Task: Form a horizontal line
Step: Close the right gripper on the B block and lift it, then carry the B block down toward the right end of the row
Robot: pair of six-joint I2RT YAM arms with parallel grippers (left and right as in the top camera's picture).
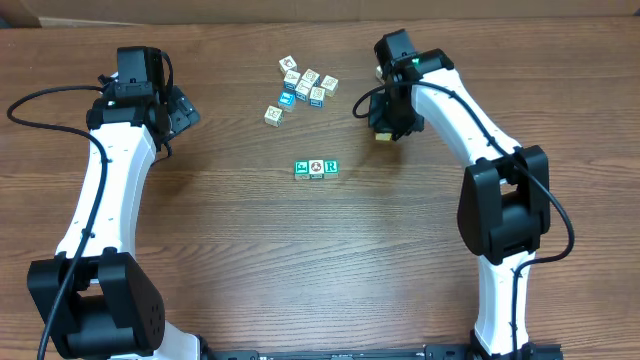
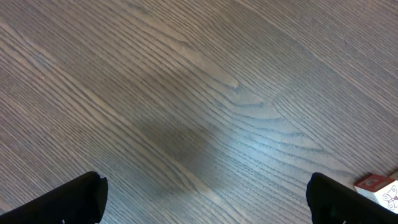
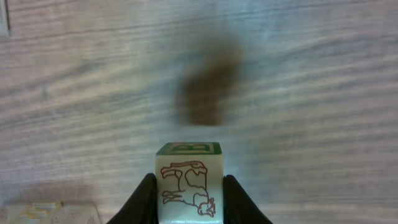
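My right gripper is clamped on a cube whose near face shows an outlined animal and whose top is edged in green. I hold it above the wooden table, beyond and to the right of the horizontal line. That line is three touching cubes at mid-table: green, white with a round picture, green "R". The loose cubes cluster farther back. My left gripper stands spread wide, holding nothing, well off to the left.

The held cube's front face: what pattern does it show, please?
A reddish cow outline on the cream cube; right wrist view.
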